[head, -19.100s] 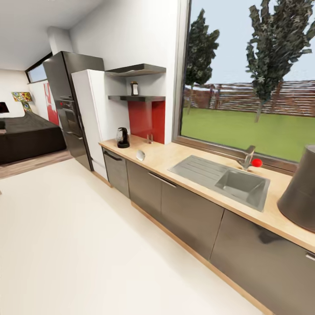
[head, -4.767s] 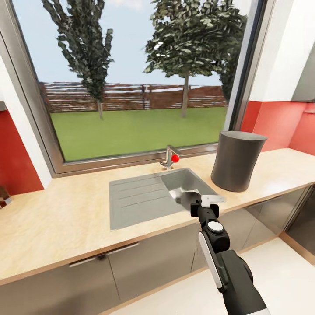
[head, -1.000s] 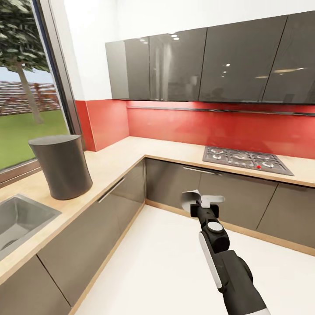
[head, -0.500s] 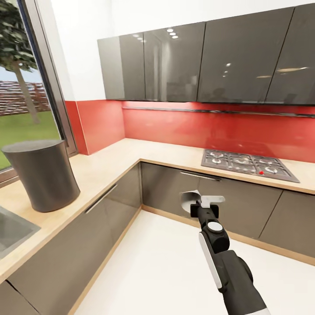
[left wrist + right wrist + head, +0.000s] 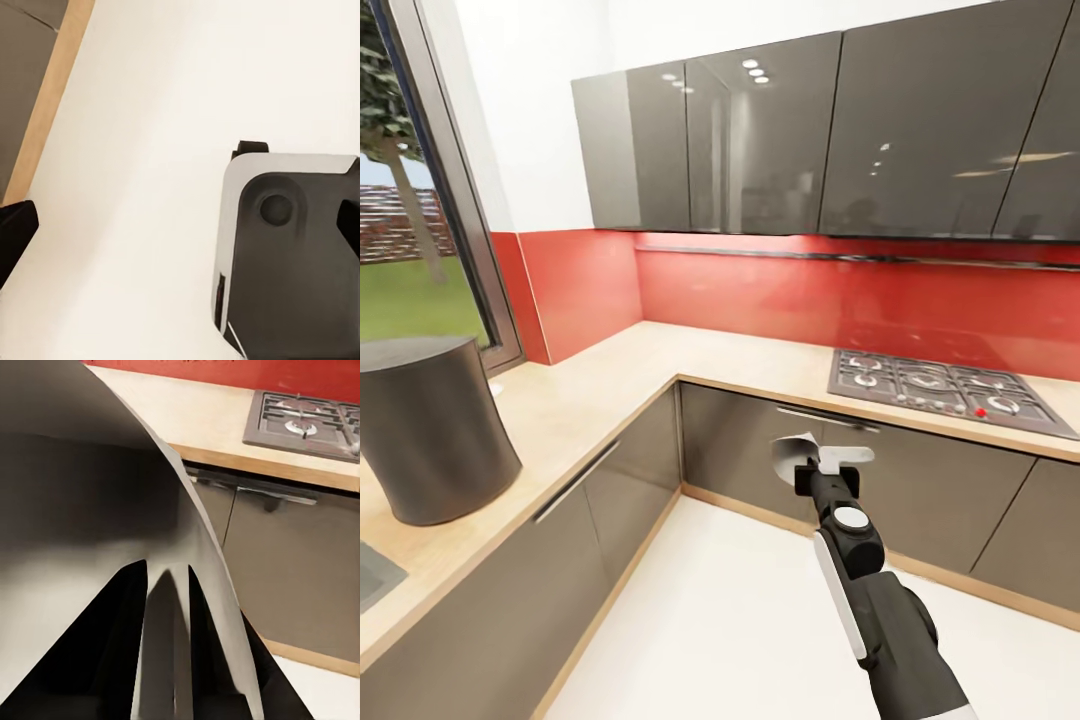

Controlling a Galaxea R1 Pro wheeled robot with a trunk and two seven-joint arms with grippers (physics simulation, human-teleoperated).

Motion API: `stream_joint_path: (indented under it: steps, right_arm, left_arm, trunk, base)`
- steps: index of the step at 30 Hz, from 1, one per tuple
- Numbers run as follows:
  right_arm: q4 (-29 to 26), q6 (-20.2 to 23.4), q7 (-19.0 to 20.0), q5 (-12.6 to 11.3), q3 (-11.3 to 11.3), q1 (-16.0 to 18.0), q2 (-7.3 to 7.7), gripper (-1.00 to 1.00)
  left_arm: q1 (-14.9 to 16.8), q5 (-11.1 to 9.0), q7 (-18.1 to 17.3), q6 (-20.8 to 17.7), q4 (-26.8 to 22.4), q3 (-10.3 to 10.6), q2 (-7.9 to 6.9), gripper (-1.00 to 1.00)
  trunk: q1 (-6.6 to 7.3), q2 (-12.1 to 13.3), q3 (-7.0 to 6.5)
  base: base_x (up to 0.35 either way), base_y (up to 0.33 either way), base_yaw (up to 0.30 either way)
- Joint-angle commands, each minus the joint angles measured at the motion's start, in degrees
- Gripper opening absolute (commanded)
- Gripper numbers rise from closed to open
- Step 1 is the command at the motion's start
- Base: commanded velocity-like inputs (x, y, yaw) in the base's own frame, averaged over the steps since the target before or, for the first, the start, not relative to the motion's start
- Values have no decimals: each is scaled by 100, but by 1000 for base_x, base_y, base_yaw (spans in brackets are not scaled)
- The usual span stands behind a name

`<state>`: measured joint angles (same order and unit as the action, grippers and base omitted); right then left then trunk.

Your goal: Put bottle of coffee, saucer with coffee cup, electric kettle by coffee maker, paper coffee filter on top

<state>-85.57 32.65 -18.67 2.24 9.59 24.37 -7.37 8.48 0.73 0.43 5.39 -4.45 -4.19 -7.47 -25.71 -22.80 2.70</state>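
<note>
A: What differs from half a second ago?
B: The camera has swung on: the dark grey cylinder (image 5: 430,430) sits nearer the left edge, the gas hob (image 5: 950,390) slightly further right.

A: The hands?
B: The right hand (image 5: 822,462) stays clamped on the paper coffee filter (image 5: 797,458), held over the floor (image 5: 740,620) before grey cabinet fronts (image 5: 920,490). Left hand: cannot tell.

A: Surroundings?
B: The L-shaped surface (image 5: 660,365), red backsplash (image 5: 810,295).

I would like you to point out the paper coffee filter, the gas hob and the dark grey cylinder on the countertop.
paper coffee filter (image 5: 794,455): head view, on its white curved face, held in the right gripper.
gas hob (image 5: 945,388): head view, on the centre grate.
dark grey cylinder (image 5: 430,440): head view, on its side wall.
</note>
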Motion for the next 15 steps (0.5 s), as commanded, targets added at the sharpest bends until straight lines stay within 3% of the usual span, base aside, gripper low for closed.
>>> stream_joint_path:
  steps: [1,5,15]
  right_arm:
    - [-5,20,-22,13,8,5,0,-100]
    - [-11,-467,-22,13,8,-4,16,-100]
    - [19,-846,-12,12,10,-20,25,-100]
  left_arm:
    - [2,7,4,16,19,-39,-4,100]
    - [-133,1,181,-7,77,-38,-20,100]
    - [-400,-10,429,2,559,-38,-22,100]
  trunk:
    - [-7,-12,13]
    - [-7,-12,13]
    - [-7,-12,13]
  base:
    - [334,0,0]
    - [334,0,0]
    - [334,0,0]
